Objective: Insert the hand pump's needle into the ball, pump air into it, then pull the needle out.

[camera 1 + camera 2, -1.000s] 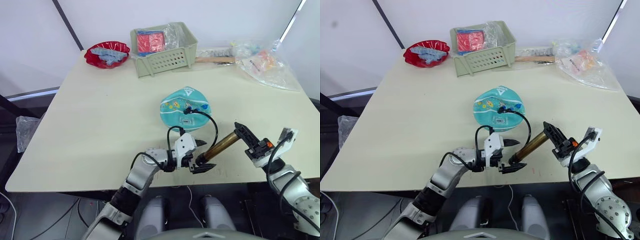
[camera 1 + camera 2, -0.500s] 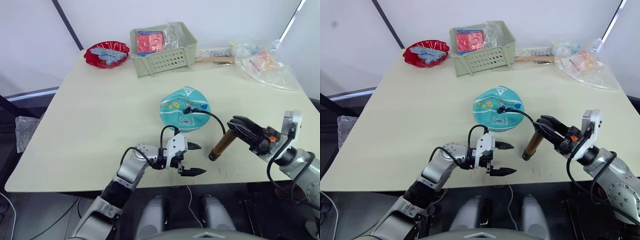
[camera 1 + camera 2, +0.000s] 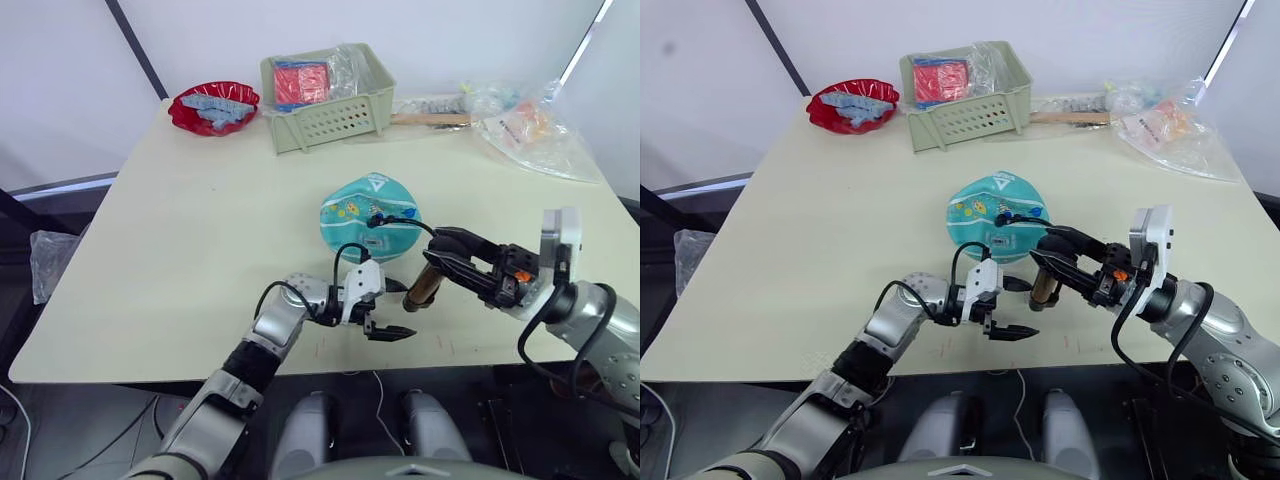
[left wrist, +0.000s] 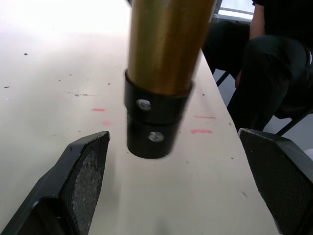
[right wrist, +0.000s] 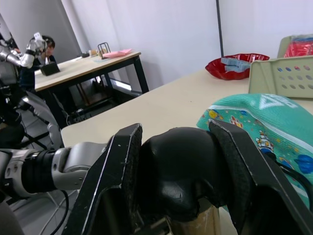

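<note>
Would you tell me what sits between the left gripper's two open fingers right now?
The black lower end of the hand pump hangs above the table between the left gripper fingers, untouched by either; the left wrist view shows it.

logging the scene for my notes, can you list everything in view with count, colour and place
ball: 1, teal with cartoon prints, table centre, looks partly deflated
hand pump: 1, gold barrel, black ends, held above the table near the ball
hose: 1, black, from the pump to the ball
basket: 1, pale green, far side, holding a red packet
bowl: 1, red, far left corner, blue-grey item inside
plastic bags: clear, far right
table: 1, beige
people: 2, one at another desk, one seated beside this table
left gripper: open, at the pump's base
right gripper: shut on the pump's top
</note>
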Robot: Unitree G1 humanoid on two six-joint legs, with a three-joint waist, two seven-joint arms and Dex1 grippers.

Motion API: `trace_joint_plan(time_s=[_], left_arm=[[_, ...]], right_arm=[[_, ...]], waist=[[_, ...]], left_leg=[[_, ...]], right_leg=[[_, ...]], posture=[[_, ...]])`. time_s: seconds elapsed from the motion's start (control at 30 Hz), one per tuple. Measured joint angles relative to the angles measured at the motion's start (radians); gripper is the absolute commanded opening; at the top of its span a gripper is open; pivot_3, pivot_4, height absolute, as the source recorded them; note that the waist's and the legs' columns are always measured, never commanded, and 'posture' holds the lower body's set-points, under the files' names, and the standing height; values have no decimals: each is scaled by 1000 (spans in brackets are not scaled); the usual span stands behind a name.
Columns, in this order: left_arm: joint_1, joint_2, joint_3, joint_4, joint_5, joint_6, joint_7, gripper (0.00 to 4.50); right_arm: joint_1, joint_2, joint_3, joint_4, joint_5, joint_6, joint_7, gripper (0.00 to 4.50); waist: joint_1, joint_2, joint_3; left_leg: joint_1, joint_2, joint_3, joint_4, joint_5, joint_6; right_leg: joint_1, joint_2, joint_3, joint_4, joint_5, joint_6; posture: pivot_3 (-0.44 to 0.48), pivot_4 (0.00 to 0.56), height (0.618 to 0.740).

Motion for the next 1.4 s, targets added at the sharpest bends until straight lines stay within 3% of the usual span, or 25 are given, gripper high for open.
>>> trace_joint_plan(time_s=[0.07, 0.13, 0.2, 0.33, 0.93, 1.4], left_arm=[[-7, -11, 0, 20, 2, -6, -1, 4489], [-7, -24, 0, 31, 3, -12, -1, 3965], [-8, -32, 3, 37, 2, -13, -1, 3195], [-8, -36, 20, 51, 4, -15, 6, 1103], [25, -69, -1, 103, 65, -73, 42, 1034], [-38, -189, -19, 348, 160, -231, 143, 1034]], right_arm=[[-8, 0, 5, -2, 6, 8, -9, 1646], [-14, 0, 7, -2, 12, 14, -17, 1646], [-24, 0, 7, -2, 18, 23, -23, 1646], [-30, 0, 12, -2, 33, 34, -33, 1646], [29, -19, 33, -1, -48, 8, 5, 1646], [81, -41, 6, 38, -122, -27, 47, 1646]], waist=[[0, 0, 0], [0, 0, 0], [0, 0, 0], [0, 0, 0], [1, -1, 0], [5, -1, 0]], left_leg=[[0, 0, 0, 0, 0, 0], [0, 0, -1, 0, 0, 0], [0, 0, -1, 0, 0, 0], [0, 0, -2, 0, 0, 0], [0, 0, -2, 2, 0, 0], [-1, 0, -4, 4, -1, 1]], right_leg=[[0, 0, 0, 0, 0, 0], [0, 0, -1, 0, 0, 0], [1, 0, -1, 0, 0, 0], [1, 0, -1, 0, 0, 0], [2, 0, -2, 0, 0, 0], [3, 0, -4, 0, 0, 0]], posture=[[0, 150, 738], [0, 150, 738], [0, 150, 738], [0, 150, 738], [0, 150, 738], [0, 150, 738]])
